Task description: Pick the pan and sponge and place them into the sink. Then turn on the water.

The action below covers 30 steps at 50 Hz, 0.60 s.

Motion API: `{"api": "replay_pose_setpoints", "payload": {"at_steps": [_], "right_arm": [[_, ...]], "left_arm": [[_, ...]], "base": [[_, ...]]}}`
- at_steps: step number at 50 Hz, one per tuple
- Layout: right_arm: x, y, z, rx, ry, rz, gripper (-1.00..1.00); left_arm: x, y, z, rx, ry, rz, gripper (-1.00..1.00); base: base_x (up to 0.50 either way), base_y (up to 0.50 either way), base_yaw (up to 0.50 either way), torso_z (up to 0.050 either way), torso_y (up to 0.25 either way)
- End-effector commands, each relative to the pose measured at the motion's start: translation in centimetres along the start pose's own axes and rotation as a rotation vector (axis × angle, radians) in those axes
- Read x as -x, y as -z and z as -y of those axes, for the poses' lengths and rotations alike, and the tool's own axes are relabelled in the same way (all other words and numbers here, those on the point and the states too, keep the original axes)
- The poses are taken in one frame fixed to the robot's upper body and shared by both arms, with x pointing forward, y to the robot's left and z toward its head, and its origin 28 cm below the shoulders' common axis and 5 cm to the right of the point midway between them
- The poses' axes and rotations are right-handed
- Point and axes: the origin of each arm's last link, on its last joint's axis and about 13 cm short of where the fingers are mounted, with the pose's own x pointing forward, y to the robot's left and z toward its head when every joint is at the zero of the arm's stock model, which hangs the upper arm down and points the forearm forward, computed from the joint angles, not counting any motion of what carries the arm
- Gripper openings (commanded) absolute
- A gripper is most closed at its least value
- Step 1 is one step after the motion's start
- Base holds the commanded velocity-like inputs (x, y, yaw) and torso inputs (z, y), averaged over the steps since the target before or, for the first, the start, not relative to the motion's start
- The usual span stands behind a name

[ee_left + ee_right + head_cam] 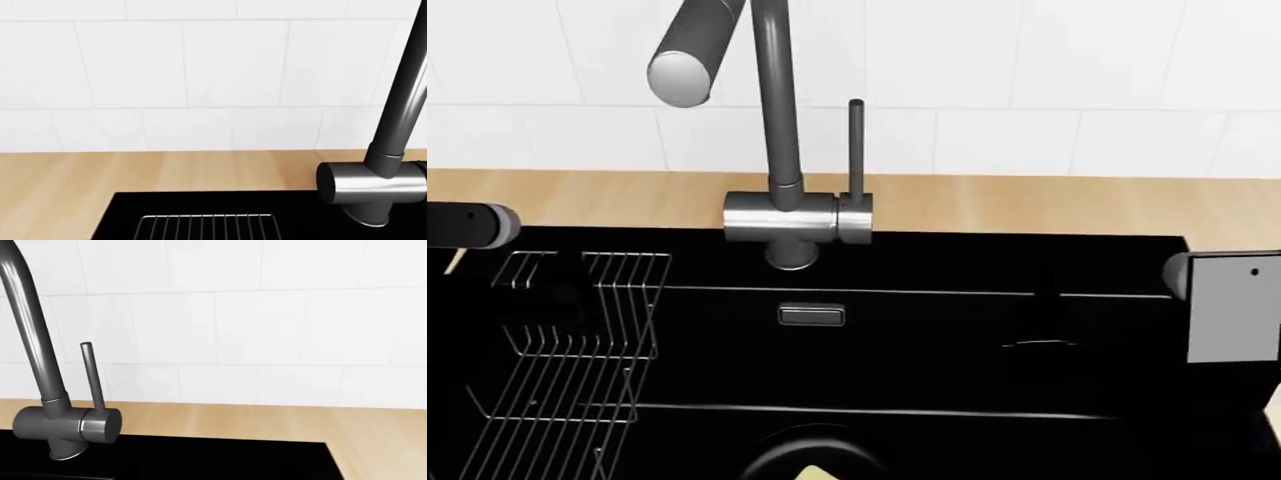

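One faucet (777, 215) behind sink (961, 340) (lever (856, 150) upright), no stream

One sink (961, 270), black, fills most of the head view. One tap (777, 215) stands at its back edge, carrying one upright lever (856, 150) and one spout (694, 55). One wire rack (574, 350) sits in the sink, just beside the left claw (467, 225). One overflow slot (811, 316) shows on the back wall. One pan (814, 455) is partly visible at the bottom edge, with one pale yellow sponge (814, 473) peeking inside it. Two claws appear, the right claw (1228, 305) opposite the left. One wooden counter (1028, 205) and one tiled wall (1028, 80) lie beyond both.
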Motion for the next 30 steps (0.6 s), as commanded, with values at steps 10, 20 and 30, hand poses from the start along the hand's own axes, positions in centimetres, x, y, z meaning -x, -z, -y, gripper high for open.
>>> {"api": "replay_pose_setpoints", "payload": {"at_steps": [10,20,30], "right_arm": [[-3.1,-1.1,-1.7,0.03,-0.072,0.035,1.0],[-6.1,-1.5,-2.7,0.04,-0.12,0.019,1.0],[-9.0,-1.6,-3.5,0.027,-0.172,0.025,1.0]], "left_arm": [[-0.1,-0.1,0.1,-0.004,-0.007,-0.003,1.0],[-0.2,0.0,0.0,-0.001,-0.007,-0.007,1.0],[-0.2,0.1,0.0,-0.001,-0.011,-0.009,1.0]], "base": [[0.0,0.0,0.0,0.0,0.0],[0.0,0.0,0.0,0.0,0.0],[0.0,0.0,0.0,0.0,0.0]]}}
